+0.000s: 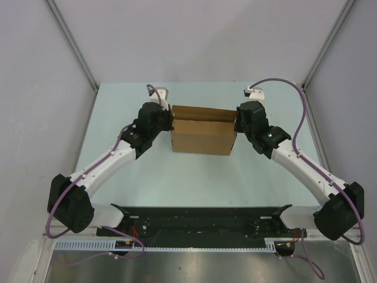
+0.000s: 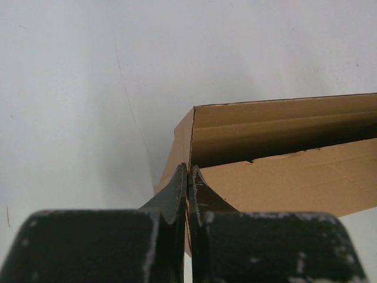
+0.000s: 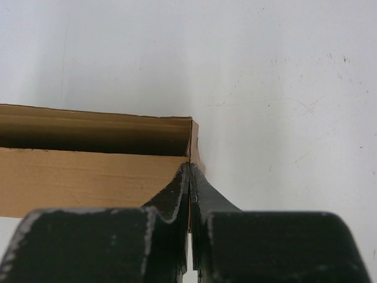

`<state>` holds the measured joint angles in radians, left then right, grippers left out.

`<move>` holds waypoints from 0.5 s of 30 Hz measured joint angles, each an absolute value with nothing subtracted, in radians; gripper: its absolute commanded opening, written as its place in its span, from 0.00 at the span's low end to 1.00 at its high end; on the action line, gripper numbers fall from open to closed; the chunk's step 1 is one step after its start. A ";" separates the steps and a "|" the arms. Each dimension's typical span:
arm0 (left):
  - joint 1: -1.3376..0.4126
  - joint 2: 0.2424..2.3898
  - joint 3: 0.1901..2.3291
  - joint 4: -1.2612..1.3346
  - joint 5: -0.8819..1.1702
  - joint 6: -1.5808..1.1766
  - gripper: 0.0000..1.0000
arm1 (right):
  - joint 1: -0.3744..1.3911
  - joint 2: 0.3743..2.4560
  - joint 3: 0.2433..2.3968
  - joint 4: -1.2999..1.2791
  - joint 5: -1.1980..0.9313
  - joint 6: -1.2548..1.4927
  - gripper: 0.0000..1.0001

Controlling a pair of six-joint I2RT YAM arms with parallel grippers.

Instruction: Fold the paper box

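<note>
The paper box [image 1: 203, 137] is plain brown cardboard, standing in the middle of the table with its lid panel raised at the back. My left gripper [image 1: 169, 122] is at the box's left end and my right gripper [image 1: 238, 125] at its right end. In the left wrist view the left gripper [image 2: 188, 171] is shut, pinching the thin left end wall of the box [image 2: 283, 177]. In the right wrist view the right gripper [image 3: 189, 168] is likewise shut on the right end wall of the box [image 3: 76, 177]. The dark inside of the box shows beyond both walls.
The pale green table [image 1: 118, 171] is bounded by white walls with metal posts [image 1: 73, 47] at the back corners. A black rail [image 1: 200, 221] carrying the arm bases runs along the near edge.
</note>
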<state>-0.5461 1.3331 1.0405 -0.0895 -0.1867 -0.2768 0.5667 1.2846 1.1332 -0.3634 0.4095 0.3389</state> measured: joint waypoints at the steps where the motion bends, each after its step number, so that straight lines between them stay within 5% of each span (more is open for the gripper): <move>1: -0.545 1.333 1.039 -0.087 -0.186 -0.283 0.00 | 0.567 1.285 1.133 -0.363 0.409 0.339 0.00; 15: -0.542 1.312 0.953 -0.014 -0.179 -0.347 0.00 | 0.574 1.289 1.133 -0.360 0.408 0.339 0.00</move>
<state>-0.5415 1.3117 0.9535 -0.0143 -0.1795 -0.3466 0.5743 1.2888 1.1332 -0.3599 0.4084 0.3389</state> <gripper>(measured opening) 0.008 0.009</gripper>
